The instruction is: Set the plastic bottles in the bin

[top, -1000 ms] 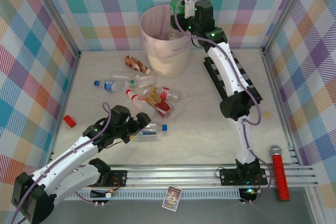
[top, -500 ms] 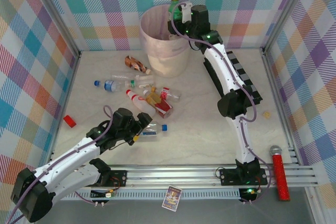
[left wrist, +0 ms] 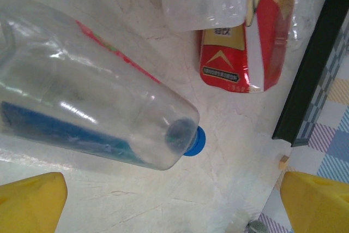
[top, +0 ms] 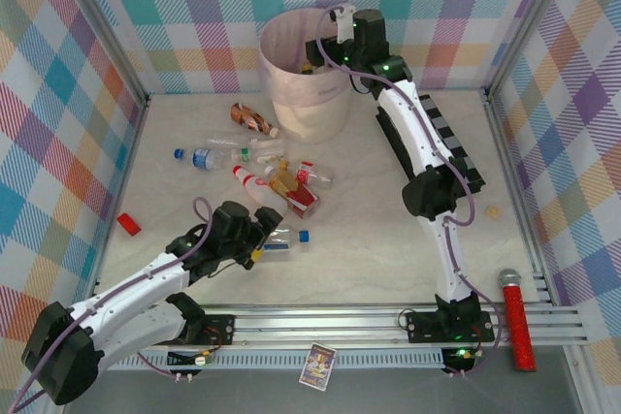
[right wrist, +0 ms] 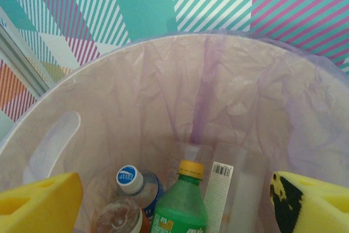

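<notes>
The right pincer [right wrist: 174,197] hangs spread wide and empty over the bin [right wrist: 136,96]. Just below it, between its pads, a green bottle [right wrist: 179,204] with a yellow cap stands on end, cap up toward the pincer. The left pincer [left wrist: 173,200], equally wide and empty, faces a clear blue-labelled bottle [left wrist: 92,107] lying flat, slanting across its gap.
</notes>
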